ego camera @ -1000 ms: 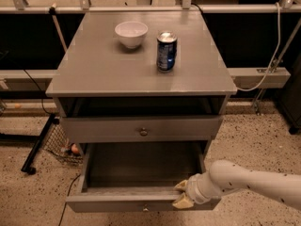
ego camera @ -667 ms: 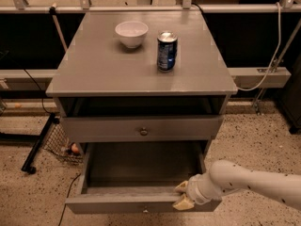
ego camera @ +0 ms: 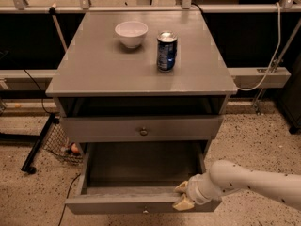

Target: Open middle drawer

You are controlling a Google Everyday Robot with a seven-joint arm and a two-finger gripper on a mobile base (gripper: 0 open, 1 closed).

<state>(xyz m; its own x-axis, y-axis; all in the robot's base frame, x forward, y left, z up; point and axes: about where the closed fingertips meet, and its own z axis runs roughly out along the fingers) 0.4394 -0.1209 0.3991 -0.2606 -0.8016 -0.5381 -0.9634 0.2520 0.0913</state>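
Note:
The middle drawer is pulled far out of the grey cabinet, and its dark inside is empty. A small round knob sits low at the centre of its front. My gripper is at the top edge of the drawer front, right of the knob. The white arm reaches in from the right. The taller-fronted drawer above is shut, with its knob at centre. The lowest drawer is out of view.
On the cabinet top stand a white bowl and a blue can. A dark open slot lies under the top. A black stand leg and a wire basket are at the left on the speckled floor.

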